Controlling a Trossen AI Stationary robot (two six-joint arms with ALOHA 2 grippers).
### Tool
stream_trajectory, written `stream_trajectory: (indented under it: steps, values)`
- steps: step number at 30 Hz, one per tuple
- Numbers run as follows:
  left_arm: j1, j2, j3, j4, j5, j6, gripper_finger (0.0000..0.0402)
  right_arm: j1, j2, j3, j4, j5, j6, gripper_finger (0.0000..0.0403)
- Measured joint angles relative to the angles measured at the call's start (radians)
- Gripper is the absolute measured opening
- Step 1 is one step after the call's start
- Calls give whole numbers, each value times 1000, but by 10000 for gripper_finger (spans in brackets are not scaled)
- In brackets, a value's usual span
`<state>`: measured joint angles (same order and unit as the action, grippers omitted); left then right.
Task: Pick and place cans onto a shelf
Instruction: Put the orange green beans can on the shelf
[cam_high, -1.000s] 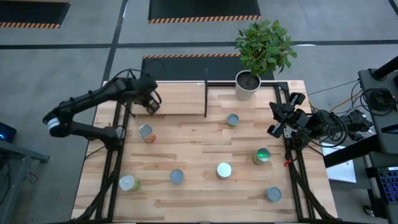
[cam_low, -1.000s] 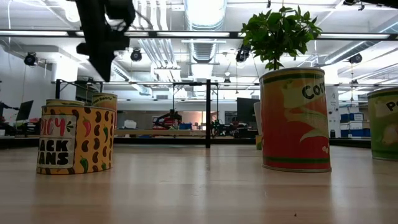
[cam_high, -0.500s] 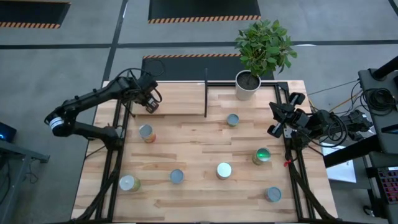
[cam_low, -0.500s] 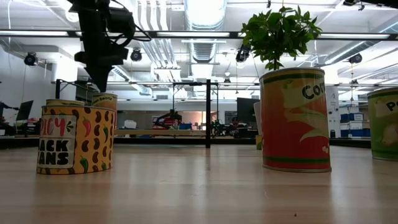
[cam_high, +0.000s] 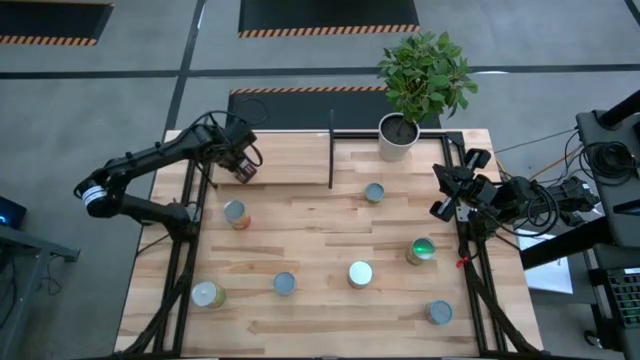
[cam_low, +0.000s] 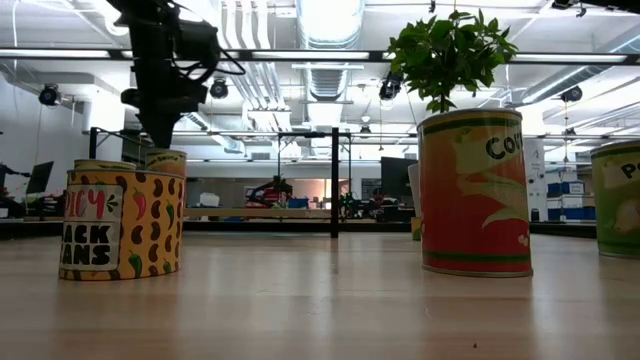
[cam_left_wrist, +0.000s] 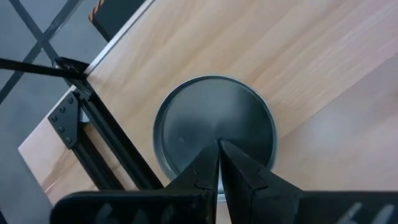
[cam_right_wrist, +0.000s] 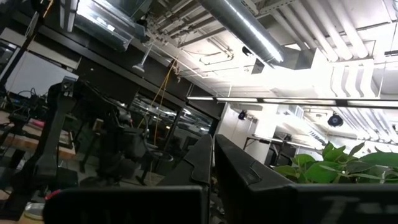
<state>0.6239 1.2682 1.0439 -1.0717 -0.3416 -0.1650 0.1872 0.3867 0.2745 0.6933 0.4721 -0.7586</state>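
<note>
Cans stand upright all over my table, round tops facing the overhead camera. From above, the left gripper (cam_high: 243, 165) hangs over the shelf (cam_high: 285, 160) at the far left, just above a can I can barely make out under it. The right gripper (cam_high: 447, 195) waits at the table's right edge, near the potted plant (cam_high: 422, 75). At table level I see the left arm coming down onto the far can (cam_low: 166, 163), behind the spotted can (cam_low: 122, 222) and left of the red-labelled can (cam_low: 475, 192). My left wrist camera shows the fingers pressed together over the silvery can top (cam_left_wrist: 214, 127), axis vertical. My right wrist camera shows its fingers pressed together, aimed at the room.
</note>
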Motion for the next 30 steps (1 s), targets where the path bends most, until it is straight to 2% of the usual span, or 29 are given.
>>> stream_trajectory:
  steps: [22, 30]
  values:
    - [0, -5, 1, -114, -53, -36, 0, 0, 0, 0, 0, 0, -1, 9]
    - [-17, -30, 49, -130, -52, -66, 0, 0, 0, 0, 0, 0, -1, 9]
